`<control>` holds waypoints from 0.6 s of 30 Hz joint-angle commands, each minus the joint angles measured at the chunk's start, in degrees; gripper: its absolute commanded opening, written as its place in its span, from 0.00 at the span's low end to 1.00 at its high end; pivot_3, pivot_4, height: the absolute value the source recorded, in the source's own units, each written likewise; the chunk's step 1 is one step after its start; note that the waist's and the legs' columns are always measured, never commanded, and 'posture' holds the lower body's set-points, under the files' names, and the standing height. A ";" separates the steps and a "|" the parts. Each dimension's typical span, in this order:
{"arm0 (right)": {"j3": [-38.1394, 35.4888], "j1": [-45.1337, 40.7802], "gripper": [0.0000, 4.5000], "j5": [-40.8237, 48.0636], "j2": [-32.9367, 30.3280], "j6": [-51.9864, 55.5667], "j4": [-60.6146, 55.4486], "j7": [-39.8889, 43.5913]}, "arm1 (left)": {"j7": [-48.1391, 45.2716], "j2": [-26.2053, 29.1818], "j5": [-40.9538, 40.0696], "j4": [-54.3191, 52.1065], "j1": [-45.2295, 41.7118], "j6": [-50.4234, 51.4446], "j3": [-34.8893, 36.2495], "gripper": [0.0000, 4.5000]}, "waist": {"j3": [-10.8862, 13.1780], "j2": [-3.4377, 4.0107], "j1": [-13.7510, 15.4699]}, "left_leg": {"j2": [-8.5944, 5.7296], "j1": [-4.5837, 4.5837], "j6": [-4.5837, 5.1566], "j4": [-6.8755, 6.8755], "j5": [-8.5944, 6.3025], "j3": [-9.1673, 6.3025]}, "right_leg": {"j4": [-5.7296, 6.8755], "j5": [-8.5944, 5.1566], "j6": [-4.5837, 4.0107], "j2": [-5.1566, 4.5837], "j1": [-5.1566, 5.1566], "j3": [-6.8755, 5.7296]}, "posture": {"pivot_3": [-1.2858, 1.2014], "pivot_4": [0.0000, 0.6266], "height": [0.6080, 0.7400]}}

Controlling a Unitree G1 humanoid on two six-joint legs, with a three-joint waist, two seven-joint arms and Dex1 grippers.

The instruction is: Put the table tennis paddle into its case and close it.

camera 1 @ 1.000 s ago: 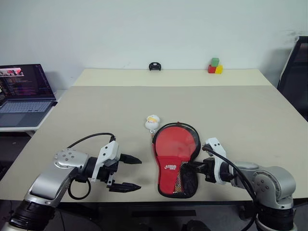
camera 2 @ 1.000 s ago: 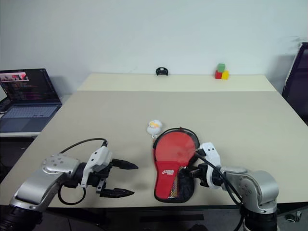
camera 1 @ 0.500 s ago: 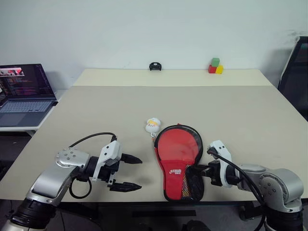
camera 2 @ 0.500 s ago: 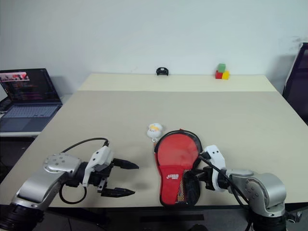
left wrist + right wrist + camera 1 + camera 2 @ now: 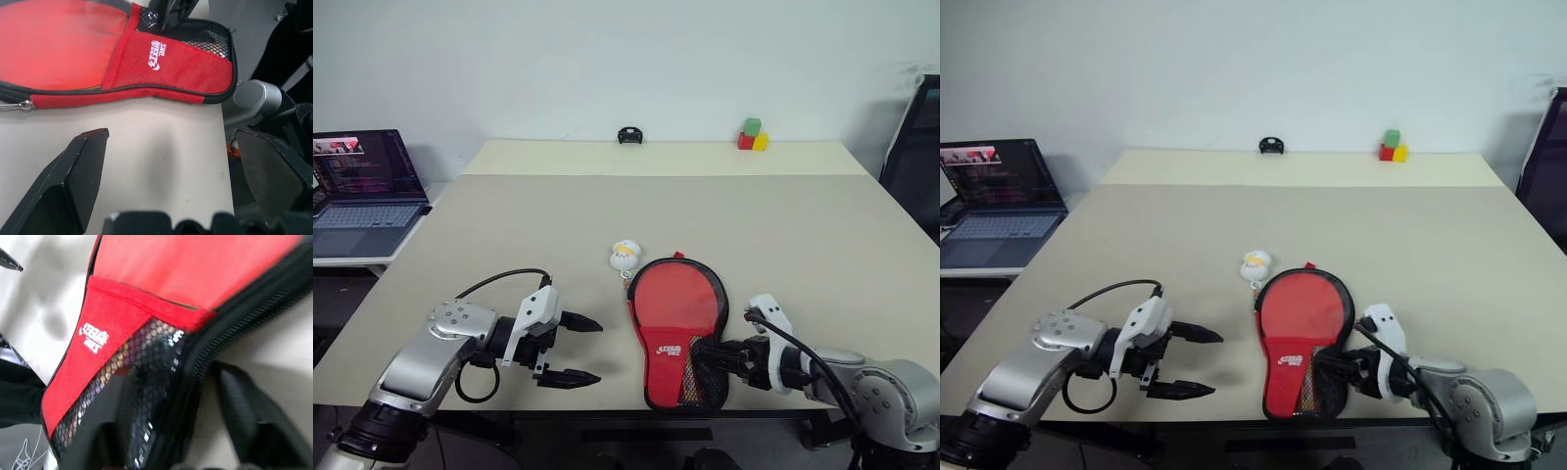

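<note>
Lying near the front edge of the bench (image 5: 509, 211), the case (image 5: 677, 333) looks closed around the table tennis paddle, though I cannot tell whether the zip is fully shut. The right pincer (image 5: 708, 356) sits at its mesh end, jaws parted and straddling that edge, gripping nothing; the left pincer (image 5: 579, 350) hangs wide and empty, the case just beside its fingertips.

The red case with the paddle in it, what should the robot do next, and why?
Probably back the right gripper away and leave the case. The paddle already lies inside the case, its edge looks zipped shut, and the right gripper sits open at the handle end.
</note>
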 commanded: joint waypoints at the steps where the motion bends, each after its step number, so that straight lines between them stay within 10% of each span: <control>1: -3.02 0.26 0.87 0.79 -2.95 -0.29 -2.46 0.63 | 0.56 -0.08 -0.09 -0.81 0.15 -0.65 0.28 1.00 | 0.00 0.00 0.00 | 0.00 0.00 0.00 0.00 0.00 0.00 | 0.01 0.00 0.00 0.00 0.00 0.00 | 0.52 0.24 1.00; 12: -6.73 -5.72 0.99 9.28 -12.00 -9.02 -3.51 10.24 | 2.04 -0.57 -1.14 -0.62 -0.56 0.29 1.56 1.00 | 0.01 0.01 -0.06 | 0.01 0.01 0.01 0.00 0.00 0.02 | 0.00 0.00 0.00 0.02 0.00 0.02 | 0.52 0.24 1.00; 18: 5.73 -12.12 0.99 2.64 -19.63 -25.75 0.47 15.94 | 9.49 -4.07 -3.60 -0.82 -3.33 4.20 5.09 1.00 | 0.03 -0.04 -0.05 | 0.00 0.00 0.01 0.02 0.00 -0.01 | -0.03 0.00 0.00 0.02 0.03 -0.03 | 0.52 0.24 1.00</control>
